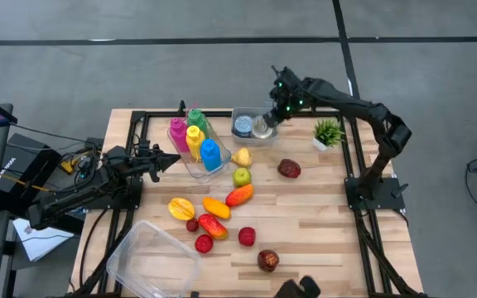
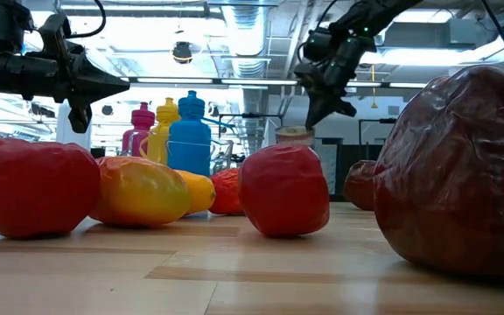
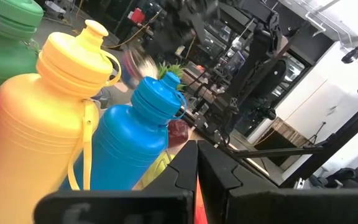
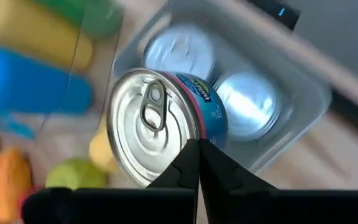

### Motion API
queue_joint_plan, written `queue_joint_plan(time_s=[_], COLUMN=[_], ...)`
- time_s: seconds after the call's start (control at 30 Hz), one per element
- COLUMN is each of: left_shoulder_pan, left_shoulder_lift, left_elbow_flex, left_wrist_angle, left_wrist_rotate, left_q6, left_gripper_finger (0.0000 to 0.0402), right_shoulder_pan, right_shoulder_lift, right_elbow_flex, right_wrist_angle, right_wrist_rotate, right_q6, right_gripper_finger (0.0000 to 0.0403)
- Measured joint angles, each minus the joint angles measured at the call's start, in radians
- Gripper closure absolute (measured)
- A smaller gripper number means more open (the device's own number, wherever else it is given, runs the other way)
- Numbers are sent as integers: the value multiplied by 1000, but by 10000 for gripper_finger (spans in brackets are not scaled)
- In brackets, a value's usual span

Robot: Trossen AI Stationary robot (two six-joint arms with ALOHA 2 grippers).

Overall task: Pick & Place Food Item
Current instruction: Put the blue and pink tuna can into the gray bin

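Note:
My right gripper hangs over a clear bin at the table's far middle. It is shut on a silver can with a blue label; the low view shows the can just below the fingers. Two more cans lie in the bin beneath. My left gripper is shut and level at the table's left. It points at the coloured bottles and touches nothing. My right gripper pinches the can at the rim of its lid, between the tips of its two fingers. The fingers come slanting down from above. The can's pull-tab lid faces the wrist camera. The can is lifted above the cans in the bin.
A clear tray holds pink, green, yellow and blue bottles. Toy fruits are scattered over the table's middle and near side. A small potted plant stands at the far right. An empty clear container sits at the near left.

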Motion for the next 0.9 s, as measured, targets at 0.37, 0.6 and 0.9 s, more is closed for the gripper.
queue_joint_plan(time_s=[0.37, 0.6, 0.9], left_shoulder_pan=[0, 0, 0], left_shoulder_lift=[0, 0, 0], left_elbow_flex=[0, 0, 0], left_wrist_angle=[0, 0, 0], left_wrist_rotate=[0, 0, 0], left_q6=[0, 0, 0], left_gripper_finger=[402, 402, 402], right_shoulder_pan=[-103, -105, -98], right_shoulder_lift=[124, 201, 203], right_elbow_flex=[43, 41, 41], right_wrist_angle=[15, 28, 56], right_wrist_rotate=[-3, -23, 56], right_q6=[-1, -4, -2], right_gripper_finger=[403, 403, 388])
